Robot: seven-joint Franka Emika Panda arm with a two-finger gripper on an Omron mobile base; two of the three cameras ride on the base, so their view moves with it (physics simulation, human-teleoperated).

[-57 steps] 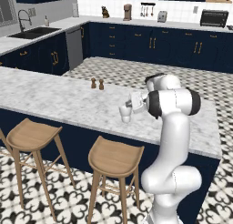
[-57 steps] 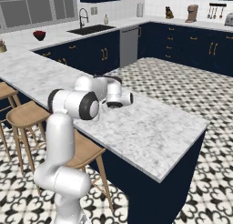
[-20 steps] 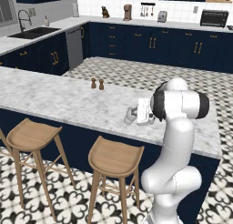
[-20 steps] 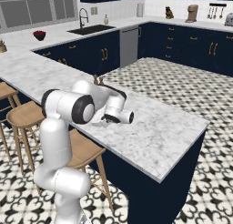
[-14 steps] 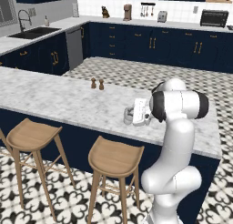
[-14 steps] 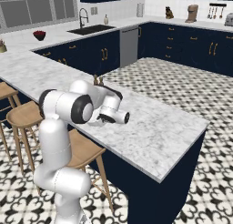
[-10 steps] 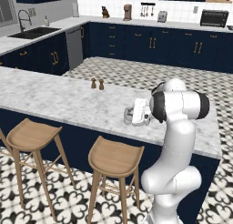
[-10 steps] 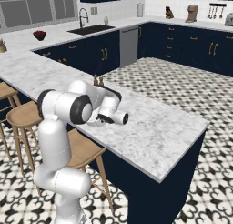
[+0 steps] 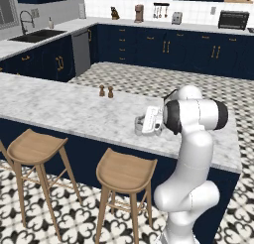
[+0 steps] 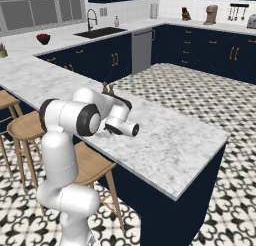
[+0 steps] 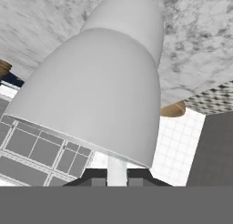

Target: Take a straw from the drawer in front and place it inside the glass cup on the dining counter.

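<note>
The glass cup (image 9: 138, 125) stands on the dining counter (image 9: 64, 114), near its front edge. My gripper (image 9: 145, 126) lies sideways against the cup's right side. In the hand view the cup (image 11: 104, 86) looms very close as a pale solid-looking tumbler. Below it, the thin pale straw (image 11: 116, 167) sticks up between the dark tips of my gripper (image 11: 116, 182), which is shut on it. Whether the straw's far end is inside the cup I cannot tell. In the right base view my hand (image 10: 122, 126) hides the cup. The drawer is out of view.
Two small brown shakers (image 9: 106, 91) stand farther back on the counter. Two wooden stools (image 9: 126, 171) (image 9: 34, 146) sit under its front edge, left of my base. The counter's right end (image 10: 200, 155) is bare marble.
Since nearly three seconds ago the hand has come down and turned sideways beside the cup. Over the last second it has edged slightly closer to the cup.
</note>
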